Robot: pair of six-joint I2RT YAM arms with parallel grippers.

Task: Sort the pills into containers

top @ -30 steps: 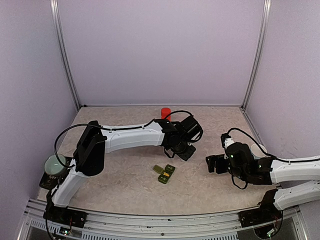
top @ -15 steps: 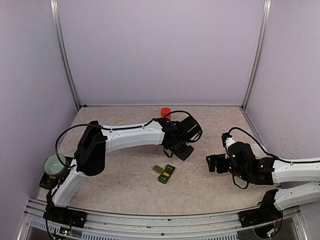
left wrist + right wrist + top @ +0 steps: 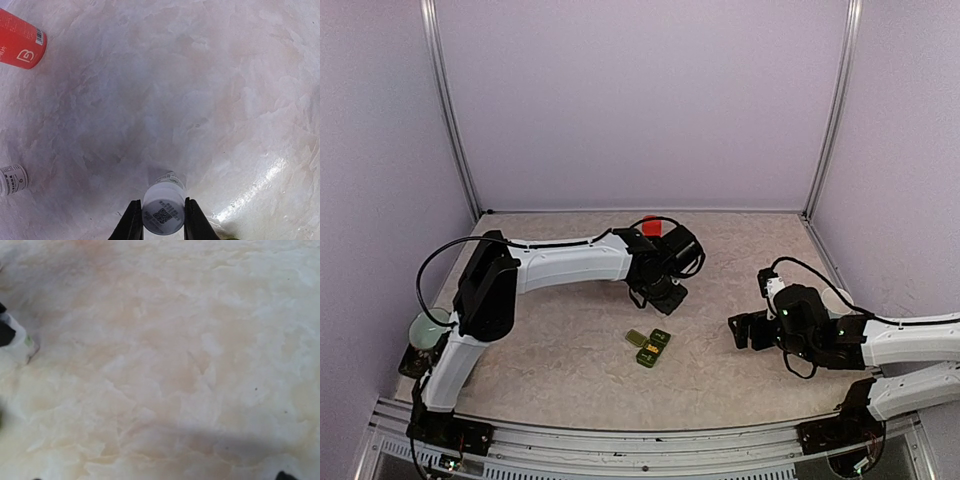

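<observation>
My left gripper (image 3: 662, 296) hangs over the middle of the table, shut on a small white bottle (image 3: 163, 212) with a printed code on its end. That bottle sits between both fingers in the left wrist view. The containers (image 3: 650, 346), a dark green strip with yellowish insides, lie just in front of that gripper, apart from it. No loose pills show in any view. My right gripper (image 3: 748, 328) hovers low at the right, open, with bare table between its fingers; both fingertips just peek in at the bottom of the right wrist view.
A red bottle (image 3: 652, 225) (image 3: 20, 42) stands behind the left gripper. Another small white bottle (image 3: 12, 179) lies at the left edge of the left wrist view. A pale mug (image 3: 425, 330) sits at the far left by the left arm's base.
My left gripper has moved a little left and back with the white bottle in it. The right arm has hardly moved.
</observation>
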